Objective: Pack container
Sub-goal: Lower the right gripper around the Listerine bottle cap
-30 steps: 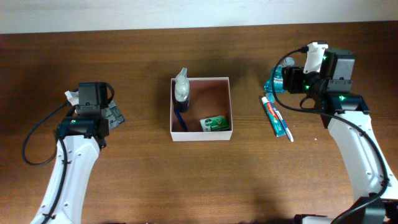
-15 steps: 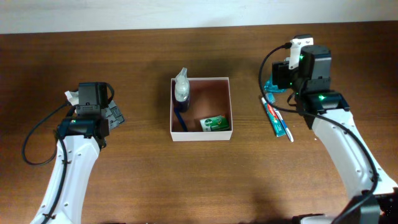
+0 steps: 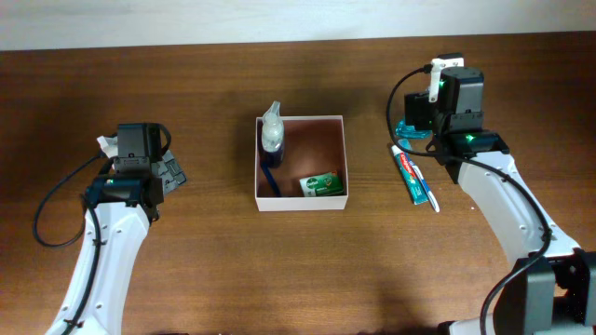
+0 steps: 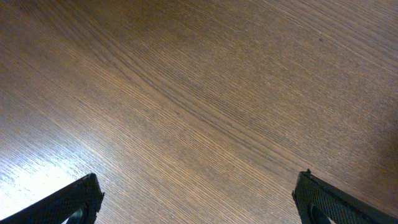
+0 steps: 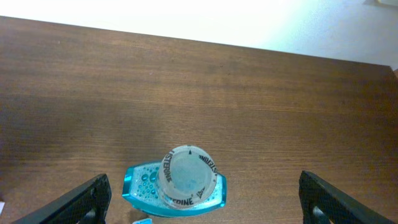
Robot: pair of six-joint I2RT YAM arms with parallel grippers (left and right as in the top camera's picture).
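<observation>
- Since a second ago, your right gripper (image 5: 202, 202) has swung inward over the upright mouthwash bottle (image 5: 177, 183). Its jaws are spread wide and empty, likely lined up to straddle the bottle.
- Your left gripper (image 4: 199, 202) hangs wide open, holding nothing, above the bare table (image 4: 199, 93).
- The container (image 3: 300, 202) sits mid-table, well left of the mouthwash, and holds a spray bottle (image 3: 271, 130) and a green box (image 3: 322, 184).

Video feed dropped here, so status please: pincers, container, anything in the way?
Left pincer open, empty. Right pincer open over mouthwash bottle. Container holds clear-topped bottle, green box; toothpaste outside. No obstruction seen.
</observation>
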